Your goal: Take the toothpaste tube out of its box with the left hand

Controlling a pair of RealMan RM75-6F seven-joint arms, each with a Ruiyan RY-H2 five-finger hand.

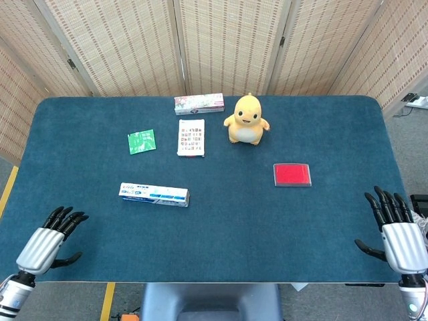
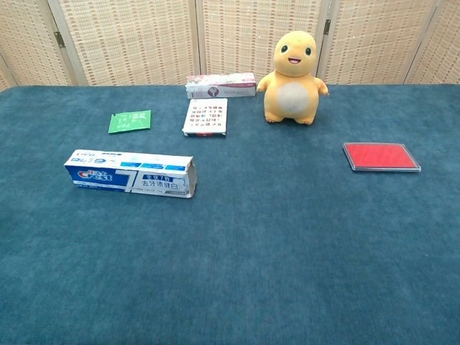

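Toothpaste box (image 1: 154, 194) flat on table (image 1: 234, 221) (untouched), left hand (image 1: 48, 243) empty, fingers spread, well apart.

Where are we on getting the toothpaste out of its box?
Nothing looks done: the toothpaste box lies flat on the table, no tube showing outside it. Nothing is in hand: the left hand is open at the near left edge, apart from the box, and the right hand is open too. Reaching, gripping and pulling the tube remain.
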